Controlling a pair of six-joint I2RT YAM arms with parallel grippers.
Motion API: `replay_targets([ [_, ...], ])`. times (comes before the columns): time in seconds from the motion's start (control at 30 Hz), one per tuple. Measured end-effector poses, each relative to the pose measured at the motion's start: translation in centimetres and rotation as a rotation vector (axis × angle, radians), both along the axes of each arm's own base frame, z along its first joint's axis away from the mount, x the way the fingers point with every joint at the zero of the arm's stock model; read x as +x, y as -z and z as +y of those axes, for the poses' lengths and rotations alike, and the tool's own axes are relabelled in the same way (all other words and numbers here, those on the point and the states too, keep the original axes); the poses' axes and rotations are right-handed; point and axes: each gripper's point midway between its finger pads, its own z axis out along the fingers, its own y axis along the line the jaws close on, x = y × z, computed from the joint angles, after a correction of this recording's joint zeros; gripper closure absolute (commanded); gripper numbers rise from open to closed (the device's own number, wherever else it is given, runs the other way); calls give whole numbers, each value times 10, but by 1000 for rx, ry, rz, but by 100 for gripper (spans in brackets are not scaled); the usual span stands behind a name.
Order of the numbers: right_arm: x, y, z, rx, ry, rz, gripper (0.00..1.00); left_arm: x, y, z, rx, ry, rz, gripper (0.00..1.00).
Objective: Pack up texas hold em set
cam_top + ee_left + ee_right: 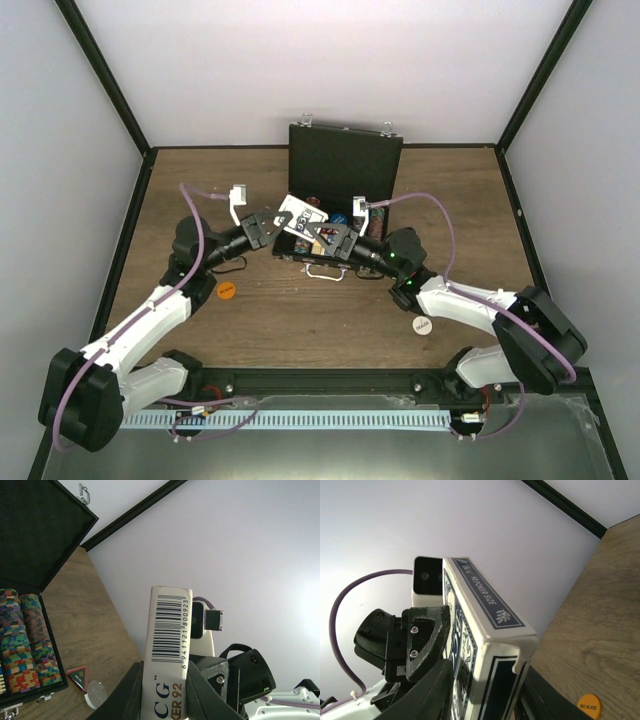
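Here both grippers pinch the deck [300,212] between them: the left gripper [274,224] and right gripper [323,236] each clamp one end, above the open case [345,160] at mid far edge. The orange disc [226,291] lies toward the left edge and the white disc [423,325] toward the right.

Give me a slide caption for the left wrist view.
Left gripper grips the card box, barcode toward the camera, with the open case and its chips at left.
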Motion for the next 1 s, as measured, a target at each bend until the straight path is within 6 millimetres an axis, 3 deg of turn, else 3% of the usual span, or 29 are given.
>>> replay_targets([
  [0.2,1,-3,-1,12,5,-1,83,-1,-2,0,-10,5,-5,84],
  [0.27,1,-4,-1,18,5,-4,85,-1,-3,0,-13,5,-5,72],
  [0.4,0,-7,-3,6,18,-20,86,-1,-1,0,-2,6,-6,35],
  [0.57,10,1,-17,-74,96,-11,87,6,7,3,108,-35,-13,9],
  [0.67,25,5,-35,-134,166,-3,87,21,-6,17,216,-133,-52,5],
  [0.7,44,14,-55,-209,246,18,88,34,-30,36,308,-250,-124,3],
  [0.73,45,14,-56,-213,249,19,88,34,-30,36,308,-250,-124,2],
  [0.83,66,34,-76,-310,304,74,87,46,-41,60,456,-386,-178,1],
  [1.0,101,85,-106,-468,359,215,87,56,-48,98,655,-568,-243,0],
])
